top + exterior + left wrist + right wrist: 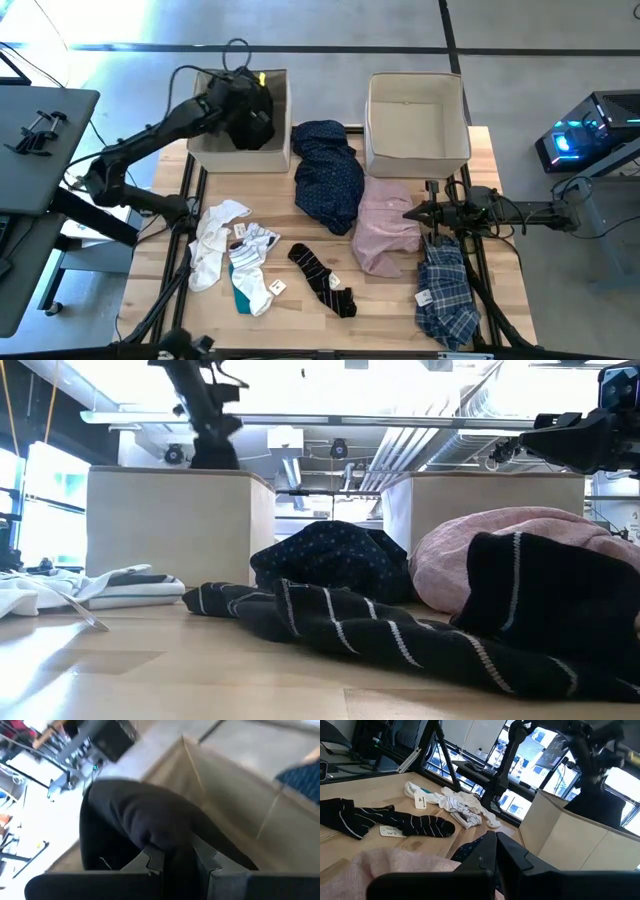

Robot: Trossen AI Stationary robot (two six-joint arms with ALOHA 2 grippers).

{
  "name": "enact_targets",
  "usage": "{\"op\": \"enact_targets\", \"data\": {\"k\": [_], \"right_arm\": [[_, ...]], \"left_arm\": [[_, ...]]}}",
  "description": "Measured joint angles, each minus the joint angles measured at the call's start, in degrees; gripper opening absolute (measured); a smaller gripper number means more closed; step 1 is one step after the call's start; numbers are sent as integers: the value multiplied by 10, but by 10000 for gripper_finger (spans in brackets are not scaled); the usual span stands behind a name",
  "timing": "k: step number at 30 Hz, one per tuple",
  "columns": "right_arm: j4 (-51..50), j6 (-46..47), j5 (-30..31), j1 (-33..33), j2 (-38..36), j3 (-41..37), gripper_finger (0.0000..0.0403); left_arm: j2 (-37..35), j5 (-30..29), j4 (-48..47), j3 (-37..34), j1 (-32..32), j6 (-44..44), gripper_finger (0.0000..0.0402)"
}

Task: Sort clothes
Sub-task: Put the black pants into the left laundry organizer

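Over 1 beige box (pixel 207 155), left end effector (pixel 181 865) pinches black garment (pixel 135 817).

Little can be read. A white tag (pixel 389 831) lying against the black striped socks (pixel 380 820) carries dark marks that look like "W2", though not surely. Another white tag (pixel 421 798), on the white and teal socks (pixel 455 804), bears print too small to read.
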Motion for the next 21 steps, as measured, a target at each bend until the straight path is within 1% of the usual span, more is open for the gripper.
{"op": "enact_targets", "data": {"k": [4, 8, 12, 17, 21], "right_arm": [[0, 0, 0, 0, 0, 0, 0], [0, 0, 0, 0, 0, 0, 0], [0, 0, 0, 0, 0, 0, 0], [0, 0, -1, 0, 0, 0, 0], [0, 0, -1, 0, 0, 0, 0]], "left_arm": [[31, 2, -6, -31, 6, 0, 34], [61, 6, -30, -45, 6, -2, 35], [83, 10, -68, -46, 8, -39, 48], [93, 92, -101, -46, 30, -95, 83], [85, 139, -112, -46, 48, -129, 118]]}}
